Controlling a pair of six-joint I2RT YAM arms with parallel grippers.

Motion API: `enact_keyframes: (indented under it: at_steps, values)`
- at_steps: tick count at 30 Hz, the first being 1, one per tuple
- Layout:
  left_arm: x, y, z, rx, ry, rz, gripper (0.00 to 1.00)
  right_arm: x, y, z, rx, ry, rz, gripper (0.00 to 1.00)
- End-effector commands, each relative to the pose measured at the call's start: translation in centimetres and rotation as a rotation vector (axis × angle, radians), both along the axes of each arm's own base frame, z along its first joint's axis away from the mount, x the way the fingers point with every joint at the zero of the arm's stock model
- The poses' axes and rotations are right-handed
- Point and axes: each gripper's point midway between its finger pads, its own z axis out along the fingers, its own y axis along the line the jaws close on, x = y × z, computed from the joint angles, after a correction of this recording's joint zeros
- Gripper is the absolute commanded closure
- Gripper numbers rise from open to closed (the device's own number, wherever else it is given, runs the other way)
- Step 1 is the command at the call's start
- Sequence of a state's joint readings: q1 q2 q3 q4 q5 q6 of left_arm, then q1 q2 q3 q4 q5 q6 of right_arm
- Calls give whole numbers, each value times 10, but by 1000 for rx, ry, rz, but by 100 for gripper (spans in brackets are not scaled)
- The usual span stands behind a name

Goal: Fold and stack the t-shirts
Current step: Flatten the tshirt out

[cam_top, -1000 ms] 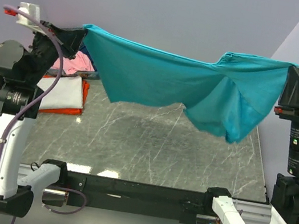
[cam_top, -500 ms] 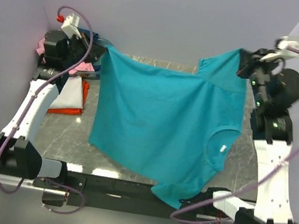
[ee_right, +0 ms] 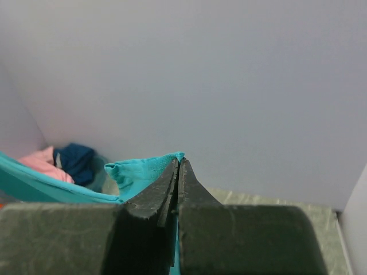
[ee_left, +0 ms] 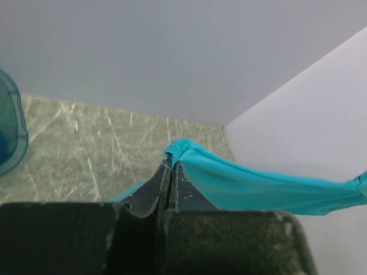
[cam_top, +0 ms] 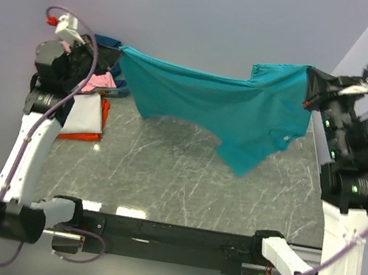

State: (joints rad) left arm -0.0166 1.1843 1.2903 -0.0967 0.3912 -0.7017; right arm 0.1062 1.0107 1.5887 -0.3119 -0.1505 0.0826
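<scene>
The teal t-shirt (cam_top: 211, 103) hangs stretched in the air between both arms, above the far half of the marble table (cam_top: 183, 180). My left gripper (cam_top: 116, 54) is shut on its left corner, seen pinched in the left wrist view (ee_left: 172, 160). My right gripper (cam_top: 308, 77) is shut on its right corner, seen in the right wrist view (ee_right: 179, 161). The shirt sags in the middle and a loose part with the neck hole (cam_top: 280, 137) droops on the right. A folded white shirt (cam_top: 82, 114) lies on an orange one (cam_top: 81, 136) at the left. A pink shirt (cam_top: 96, 81) and a navy one (ee_right: 77, 160) lie far left.
The blue-grey basket (ee_left: 11, 134) stands at the far left corner with the pink and navy shirts in it. Purple walls close the back and both sides. A black rail (cam_top: 167, 233) runs along the near table edge between the arm bases.
The shirt was held spread and hanging flat over the table half a second ago. Both grippers have lifted and pulled apart, so it now hangs taut as a band between them.
</scene>
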Motion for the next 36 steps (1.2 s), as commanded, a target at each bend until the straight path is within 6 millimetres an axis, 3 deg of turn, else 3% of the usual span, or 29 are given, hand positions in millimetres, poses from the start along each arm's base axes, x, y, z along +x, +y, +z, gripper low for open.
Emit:
enact_keyframes:
  at_steps: [1, 5, 10, 15, 18, 21, 24, 25, 27, 29, 30, 31, 33, 34, 35, 36]
  values:
    - [-37, 12, 59, -53, -167, 78, 100, -51, 1, 60, -25, -222, 31, 100]
    - [-77, 23, 100, -94, -297, 139, 100, -87, 1, 86, -43, -326, 48, 100]
    - [-118, 29, 138, -101, -422, 166, 99, -122, -1, 114, -37, -426, 50, 100]
    - [-130, 47, 149, -104, -436, 270, 100, -141, -1, 133, -16, -458, 65, 100]
    - [-123, 49, 144, -100, -419, 283, 99, -132, -1, 135, -1, -440, 66, 100]
    - [-95, 42, 130, -100, -357, 242, 99, -94, -7, 122, 4, -354, 15, 100]
    - [-58, 23, 105, -138, -287, 138, 99, -38, -13, 94, -20, -245, -50, 100]
    - [-41, 16, 90, -155, -246, 109, 99, -11, -13, 79, -35, -191, -64, 100]
    - [-20, 13, 72, -158, -215, 97, 99, 20, -17, 53, -45, -125, -77, 100]
    - [6, 4, 40, -143, -143, 75, 99, 57, -24, 20, -24, -50, -79, 100]
    - [14, -1, 33, -137, -138, 59, 99, 67, -22, 10, -16, -30, -58, 100]
    - [31, -10, 10, -121, -86, 38, 100, 84, -30, -6, 6, 4, -68, 100]
    - [46, -22, -13, -100, -44, 0, 99, 110, -40, -38, 22, 53, -68, 100]
    - [61, -33, -40, -86, 16, -28, 99, 131, -44, -62, 21, 103, -70, 100]
    - [67, -40, -48, -78, 34, -54, 95, 145, -50, -83, 25, 139, -76, 100]
    - [75, -44, -62, -54, 55, -58, 83, 170, -61, -117, 33, 216, -90, 100]
